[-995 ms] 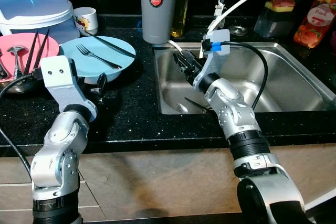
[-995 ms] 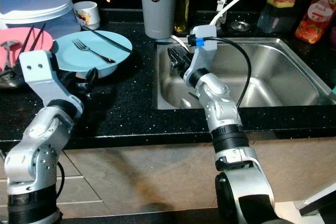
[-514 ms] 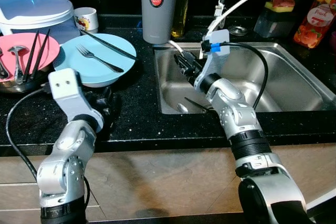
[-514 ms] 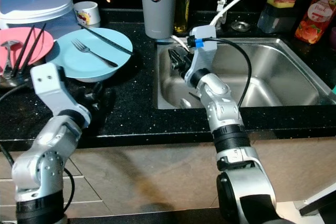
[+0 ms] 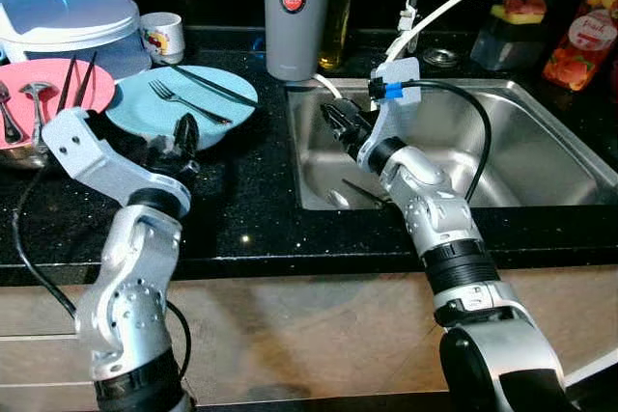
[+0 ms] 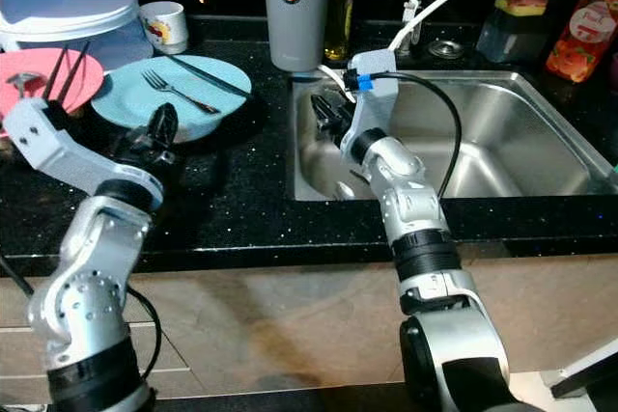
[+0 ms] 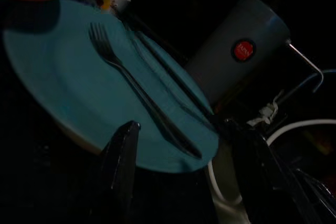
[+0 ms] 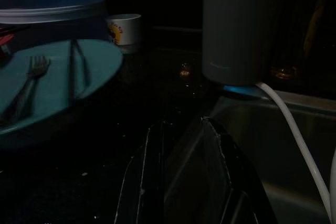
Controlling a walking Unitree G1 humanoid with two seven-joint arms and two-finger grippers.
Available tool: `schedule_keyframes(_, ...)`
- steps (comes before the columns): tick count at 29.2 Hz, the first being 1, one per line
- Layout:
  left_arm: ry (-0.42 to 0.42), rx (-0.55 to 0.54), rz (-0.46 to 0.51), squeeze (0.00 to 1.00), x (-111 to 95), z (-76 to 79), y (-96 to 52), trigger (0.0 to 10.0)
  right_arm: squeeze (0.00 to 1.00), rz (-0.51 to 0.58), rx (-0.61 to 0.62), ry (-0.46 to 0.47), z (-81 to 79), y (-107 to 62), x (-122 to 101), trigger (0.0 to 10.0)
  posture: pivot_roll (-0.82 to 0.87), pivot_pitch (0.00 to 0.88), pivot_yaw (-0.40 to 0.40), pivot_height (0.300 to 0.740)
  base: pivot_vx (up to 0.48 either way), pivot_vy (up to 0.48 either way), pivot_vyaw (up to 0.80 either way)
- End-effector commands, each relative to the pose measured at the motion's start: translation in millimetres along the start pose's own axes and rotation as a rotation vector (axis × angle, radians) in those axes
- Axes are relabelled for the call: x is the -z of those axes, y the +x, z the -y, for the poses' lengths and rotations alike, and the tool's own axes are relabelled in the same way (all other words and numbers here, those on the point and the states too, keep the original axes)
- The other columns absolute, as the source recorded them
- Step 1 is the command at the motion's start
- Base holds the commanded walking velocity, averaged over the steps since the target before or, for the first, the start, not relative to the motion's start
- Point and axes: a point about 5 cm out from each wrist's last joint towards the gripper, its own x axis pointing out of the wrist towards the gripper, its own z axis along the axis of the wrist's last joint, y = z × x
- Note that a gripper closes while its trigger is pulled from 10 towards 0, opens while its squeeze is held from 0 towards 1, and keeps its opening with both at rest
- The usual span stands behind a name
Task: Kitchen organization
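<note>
**Left gripper closes in on the blue plate's cutlery**

Cutlery sits on the round pale-blue plate (image 5: pixel 145 108), which lies on the black speckled countertop (image 5: pixel 246 200): a slim metal fork (image 5: pixel 188 103) across the plate's middle and a dark knife (image 5: pixel 214 86) nearer its far edge. The left gripper (image 5: pixel 182 135) hovers at the plate's near rim, its two fingers spread apart with nothing between them. The right gripper (image 5: pixel 338 123) hangs over the steel sink (image 5: pixel 541 142) beside the plate; its fingers look slightly apart, empty.

The fork is light, stiff and slick, lying flat against the plate, so I reckon it will skid. Pinching the handle across its narrow width, near the plate's rim, seems the safest hold. The plate itself could chip if nudged.
</note>
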Motion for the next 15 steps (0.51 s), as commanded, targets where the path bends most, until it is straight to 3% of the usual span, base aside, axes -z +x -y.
schedule_keyframes(1,-0.053,-0.034,-0.007,0.0,3.9,-0.7,-2.0,10.0,0.0,-0.005,-0.017,-0.022,-1.6,0.1,1.6,10.0,0.08,0.092,-0.003,0.74,0.0,0.0,0.0)
schedule_keyframes(9,-0.053,-0.145,0.015,0.0,0.7,-15.5,-1.2,10.0,0.0,-0.01,-0.026,-0.033,-1.9,-0.4,2.9,10.0,0.08,0.093,-0.002,0.74,0.0,0.0,0.0)
schedule_keyframes(15,-0.087,-0.138,0.059,0.0,-5.1,-9.3,-4.1,10.0,0.0,-0.009,-0.026,-0.037,-1.9,-0.5,2.9,10.0,0.08,0.086,0.0,0.74,0.0,0.0,0.0)
